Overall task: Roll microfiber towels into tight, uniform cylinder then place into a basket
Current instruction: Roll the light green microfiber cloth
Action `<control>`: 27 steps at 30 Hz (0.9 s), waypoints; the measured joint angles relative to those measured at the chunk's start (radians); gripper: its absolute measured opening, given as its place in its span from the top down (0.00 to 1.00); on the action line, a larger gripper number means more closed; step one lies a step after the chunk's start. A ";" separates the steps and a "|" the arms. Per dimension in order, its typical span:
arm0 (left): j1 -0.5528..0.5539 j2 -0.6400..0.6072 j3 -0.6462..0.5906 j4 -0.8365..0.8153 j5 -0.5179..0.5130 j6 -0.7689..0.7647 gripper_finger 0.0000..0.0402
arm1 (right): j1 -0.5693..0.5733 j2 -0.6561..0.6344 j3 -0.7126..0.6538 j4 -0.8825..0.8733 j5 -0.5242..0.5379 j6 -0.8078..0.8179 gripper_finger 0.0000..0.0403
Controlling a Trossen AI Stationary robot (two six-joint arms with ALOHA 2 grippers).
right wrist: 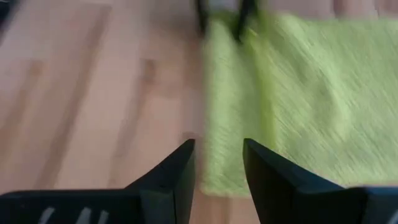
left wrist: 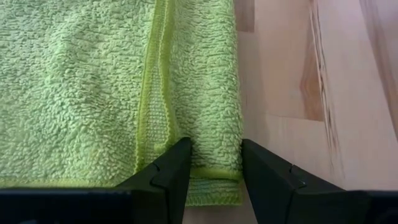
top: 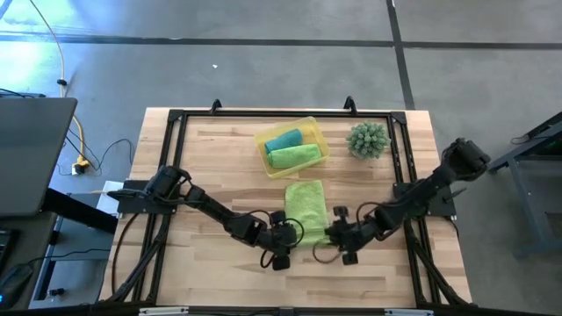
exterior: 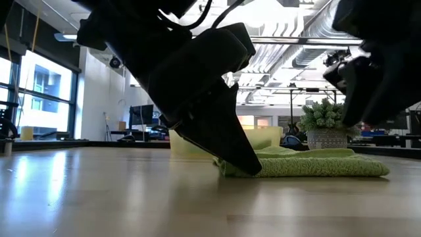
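While much of the low view is blocked by dark arm housings close to the lens, the wooden desk (top: pixel 219 167) shows plainly from above as a pale plank top inside a black frame. Both dark arms reach in over its near half. Toward the far edge sits the basket (top: pixel 314 128), a shallow translucent yellow tray, holding two rolled towels: a teal roll (top: pixel 284 140) and a lime-green roll (top: pixel 294 156) side by side. Beside it, to the right, stands a spiky green ball plant (top: pixel 368 140) whose pot shows only in the low view. Just in front of the basket lies a lime-green towel (top: pixel 306 210), folded into a long flat strip of nubby looped pile with a stitched hem. The left hand (left wrist: pixel 214 163) has its fingers partly open, straddling the strip's hemmed edge at its near left corner, one over the cloth and the other just past it, over bare wood. The right hand (right wrist: pixel 219 163) sits at the near right corner, fingers parted over the towel's edge; whether it grips is hard to make out through the blur.
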 joint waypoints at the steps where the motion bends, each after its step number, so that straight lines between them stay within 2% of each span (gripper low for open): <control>1: 0.000 0.001 0.000 0.001 -0.005 0.000 0.67 | 0.012 0.006 -0.008 0.038 0.012 -0.025 0.69; 6: 0.000 0.002 -0.001 0.003 -0.013 0.000 0.67 | 0.046 0.038 -0.046 0.117 0.075 -0.104 0.69; 9: 0.000 0.002 -0.001 0.005 -0.013 0.000 0.67 | 0.050 0.082 -0.046 0.137 0.077 -0.118 0.67; 18: 0.000 0.003 -0.002 0.008 -0.012 0.000 0.67 | 0.032 0.201 -0.042 0.161 0.112 -0.162 0.51; 22: -0.001 0.003 -0.002 0.015 0.028 -0.048 0.67 | 0.026 0.210 -0.039 0.127 0.097 -0.137 0.53; 27: -0.014 0.001 -0.001 0.043 0.138 -0.103 0.67 | 0.025 0.212 -0.039 0.117 0.083 -0.079 0.64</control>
